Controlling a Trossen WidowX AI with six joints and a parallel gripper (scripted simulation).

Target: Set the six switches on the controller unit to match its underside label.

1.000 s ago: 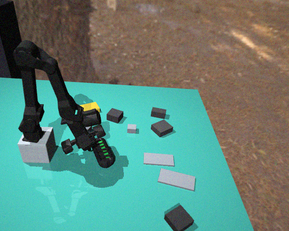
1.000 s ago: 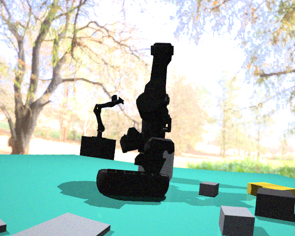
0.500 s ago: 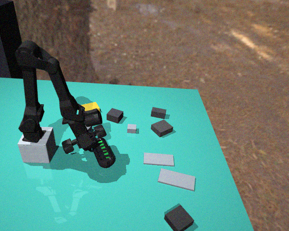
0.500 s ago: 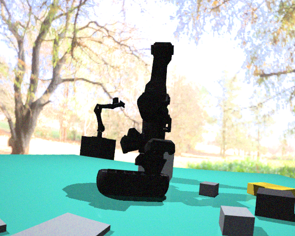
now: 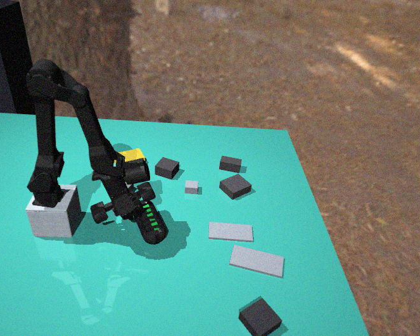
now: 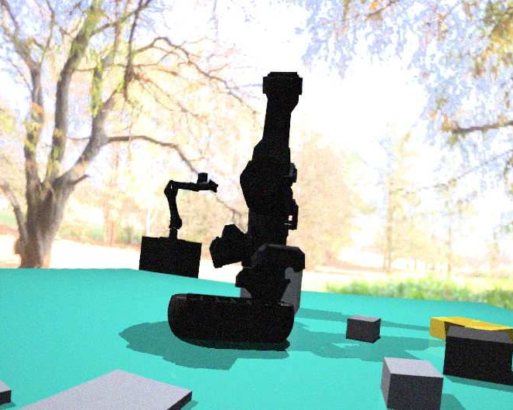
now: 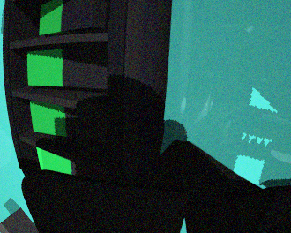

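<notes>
The dark grey controller unit (image 5: 156, 236) (image 6: 230, 319) (image 7: 145, 53) sits on its base on the bench, with its switch side up. In the top view, green switch ends show in a row along its top. Four green ends show in the wrist view; I cannot tell every switch's setting. The label on the underside is hidden. My gripper (image 5: 137, 213) (image 6: 267, 298) is shut with nothing between its fingers. Its tips are low over the end of the unit closest to the arm's base. In the wrist view the dark fingers and shadow hide that end. Whether they touch a switch is not clear.
A yellow block (image 5: 132, 155) (image 6: 473, 324) lies behind the gripper. Dark blocks (image 5: 166, 168) (image 5: 235, 186) and a small light block (image 5: 191, 186) lie farther back. Two flat light plates (image 5: 230, 231) (image 5: 256, 260) lie beyond the unit. Another dark block (image 5: 260, 317) is near the front.
</notes>
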